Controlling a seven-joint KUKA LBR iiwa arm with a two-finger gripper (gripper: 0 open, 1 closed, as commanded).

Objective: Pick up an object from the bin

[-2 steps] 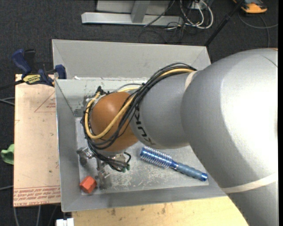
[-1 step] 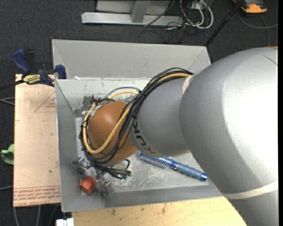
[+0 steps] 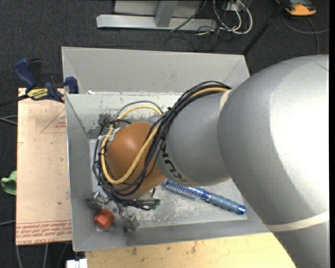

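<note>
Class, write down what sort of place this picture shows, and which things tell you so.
Probably a robotics lab: a big grey robot arm reaches into a grey metal bin holding a blue bottle brush and a small red thing, with loose cables on the dark floor.

Dark carpet (image 3: 31, 31) covers the floor under even overhead light. A grey metal stand foot (image 3: 152, 15) rests at the top, beside tangled cables (image 3: 230, 18). An orange-and-black item (image 3: 301, 7) lies top right.
</note>
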